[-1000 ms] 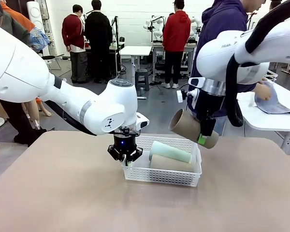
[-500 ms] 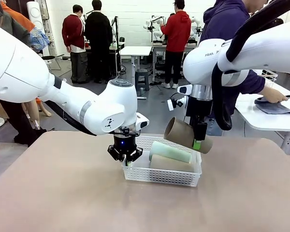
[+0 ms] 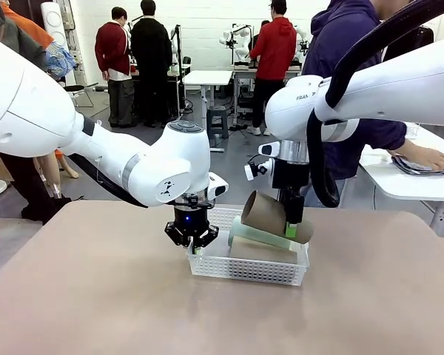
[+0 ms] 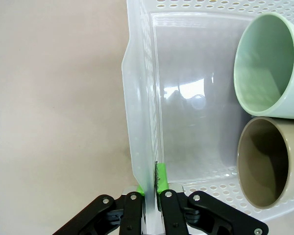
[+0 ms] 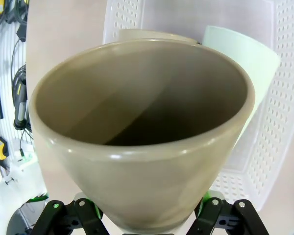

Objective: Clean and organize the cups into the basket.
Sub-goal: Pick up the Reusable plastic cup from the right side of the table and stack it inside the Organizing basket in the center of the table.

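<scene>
The white perforated basket (image 3: 244, 270) sits mid-table with a mint green cup (image 3: 257, 235) lying beside a tan cup (image 3: 263, 251). My left gripper (image 3: 194, 246) is shut on the basket's left wall (image 4: 139, 112); its green pads (image 4: 160, 177) pinch the rim. In the left wrist view the mint cup (image 4: 269, 68) and tan cup (image 4: 264, 161) show their open mouths. My right gripper (image 3: 291, 229) is open around another tan cup (image 3: 270, 214), held tilted just above the basket's right half. That cup (image 5: 142, 132) gapes wide in the right wrist view, over the basket (image 5: 284, 98).
A person in a dark purple hoodie (image 3: 351, 66) stands at the far side, hand on a folded cloth (image 3: 414, 164) on a white side table (image 3: 407, 181). Other people stand at tables farther back. Bare tabletop (image 3: 96, 296) stretches left and front.
My right arm has carried the tan cup leftward and down, from beside the basket's right end to just over the cups in it. The left gripper has stayed on the basket wall.
</scene>
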Robot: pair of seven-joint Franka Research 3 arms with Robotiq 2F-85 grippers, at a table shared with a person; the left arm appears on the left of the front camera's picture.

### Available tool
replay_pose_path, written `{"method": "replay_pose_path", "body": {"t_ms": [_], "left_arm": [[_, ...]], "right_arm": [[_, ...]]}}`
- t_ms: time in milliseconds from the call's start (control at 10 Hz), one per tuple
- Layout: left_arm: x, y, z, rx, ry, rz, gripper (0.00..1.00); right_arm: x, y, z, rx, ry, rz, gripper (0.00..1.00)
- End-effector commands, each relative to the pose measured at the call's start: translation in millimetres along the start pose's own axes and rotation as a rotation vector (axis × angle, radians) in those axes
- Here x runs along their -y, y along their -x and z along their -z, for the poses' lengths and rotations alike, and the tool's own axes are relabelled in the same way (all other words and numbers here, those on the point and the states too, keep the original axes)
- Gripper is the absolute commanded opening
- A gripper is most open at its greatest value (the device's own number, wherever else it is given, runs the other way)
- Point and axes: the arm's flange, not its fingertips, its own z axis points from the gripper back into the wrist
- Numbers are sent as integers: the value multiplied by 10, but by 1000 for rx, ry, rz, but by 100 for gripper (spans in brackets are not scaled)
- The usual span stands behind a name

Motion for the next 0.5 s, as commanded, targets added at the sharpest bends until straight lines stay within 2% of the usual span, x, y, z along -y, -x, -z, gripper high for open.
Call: {"method": "replay_pose_path", "body": {"t_ms": [0,400], "left_arm": [[-1,-3,1,1,1,-1,0],[-1,-3,1,1,1,-1,0]], "right_arm": [[91,-106,-21,-46,-5,13,81],[210,-96,118,-29,-38,1,81]]}}
